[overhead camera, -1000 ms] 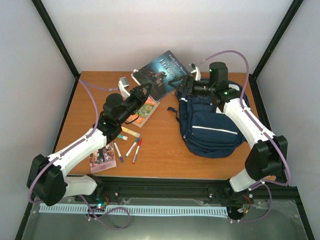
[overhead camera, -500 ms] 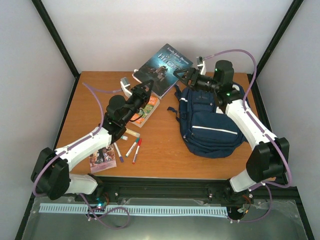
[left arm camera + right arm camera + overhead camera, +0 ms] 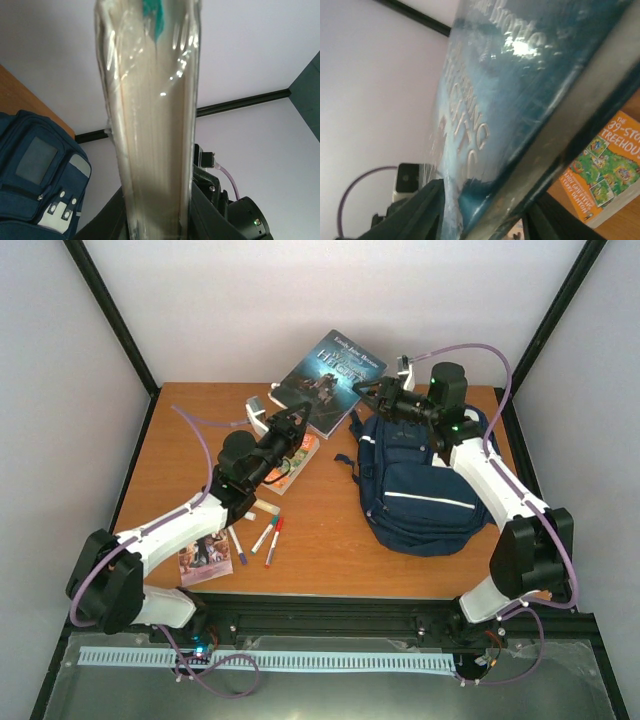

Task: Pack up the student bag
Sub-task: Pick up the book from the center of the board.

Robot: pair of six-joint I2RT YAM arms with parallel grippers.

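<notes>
having been narrowed from wide, the right jaws are set around the dark book (image 3: 330,370), grip uncertain, while it is clamped by the left jaws beside the student bag (image 3: 415,495) lying on the surface (image 3: 320,545), so a handover is suggested.

the brown wooden table (image 3: 320,560) carries the navy student bag (image 3: 415,495), lying flat on its right half. left of centre, toward the back, lies an orange paperback (image 3: 293,467). nearer the front, three markers (image 3: 262,538) lie side by side, with a small picture booklet (image 3: 205,558) near them at the front-left.
</notes>
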